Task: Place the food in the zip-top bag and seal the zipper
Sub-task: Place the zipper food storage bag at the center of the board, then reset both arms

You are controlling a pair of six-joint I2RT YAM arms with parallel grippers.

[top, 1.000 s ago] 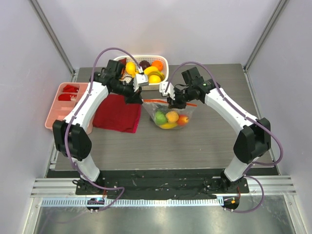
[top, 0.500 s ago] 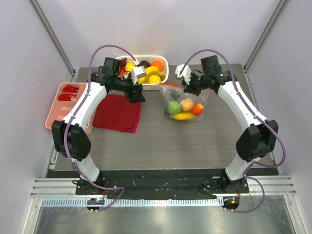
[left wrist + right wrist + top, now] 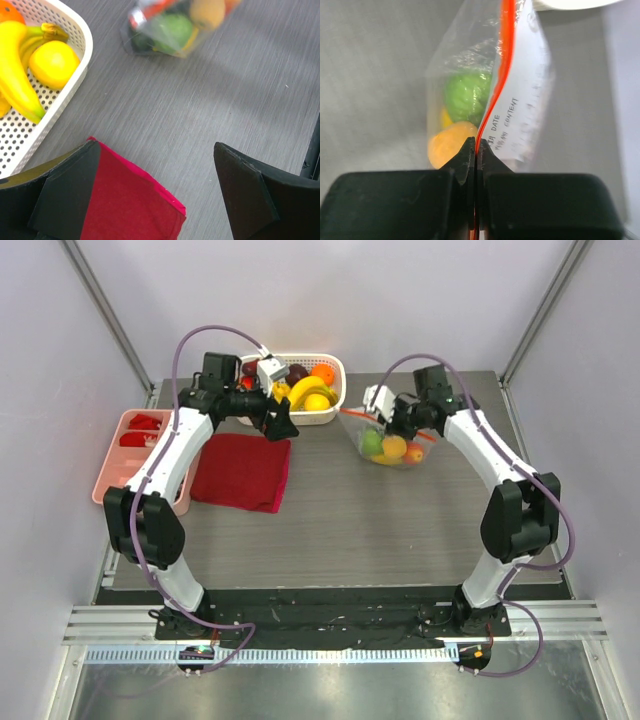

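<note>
Two jobs split: your right gripper (image 3: 474,150) pinches zipper (image 3: 503,62), frame centre; left gripper (image 3: 157,172) wide, empty. Sealing step, food (image 3: 394,447) bagged. Next, lower bag to table and let go.

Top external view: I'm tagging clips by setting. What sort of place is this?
Likely a lab robot test cell, not a kitchen: plain white panel walls, left arm and right arm bolted to an aluminium rail at the table edge, toy fruit in a basket.

Tool (image 3: 155,146) spread wide, red cloth (image 3: 125,200) below, basket (image 3: 84,39) left, zip-top bag (image 3: 145,40) beyond
</note>
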